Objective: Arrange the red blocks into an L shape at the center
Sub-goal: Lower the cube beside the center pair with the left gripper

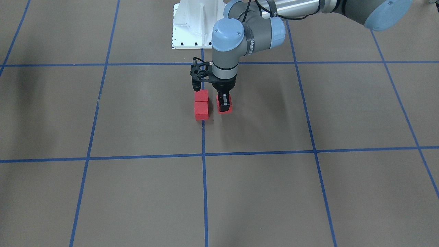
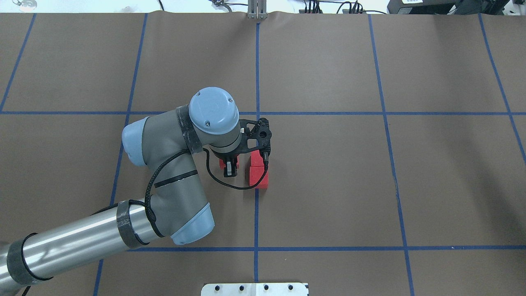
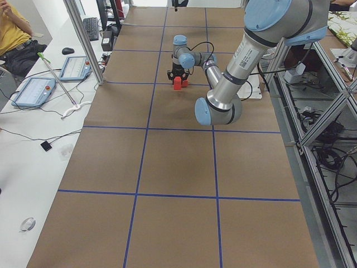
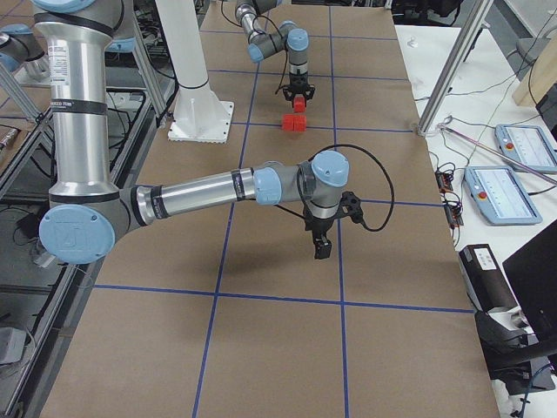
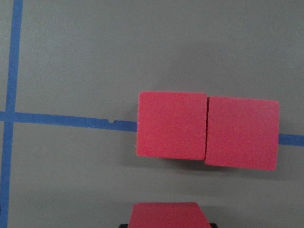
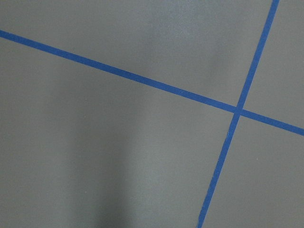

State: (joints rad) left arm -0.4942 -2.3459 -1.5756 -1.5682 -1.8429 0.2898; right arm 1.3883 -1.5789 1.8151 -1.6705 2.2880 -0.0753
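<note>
Two red blocks lie touching in a row on the middle blue tape line at the center; the overhead view shows them too. My left gripper is shut on the third red block. It holds that block low, beside the row's block farther from the robot, with a small gap between them. I cannot tell whether the held block touches the floor. My right gripper hangs over bare floor far off to the robot's right. I cannot tell if it is open.
The white base plate lies on the robot's side of the blocks. The left arm's elbow reaches low over the floor left of the center line. Side tables with tablets flank the mat.
</note>
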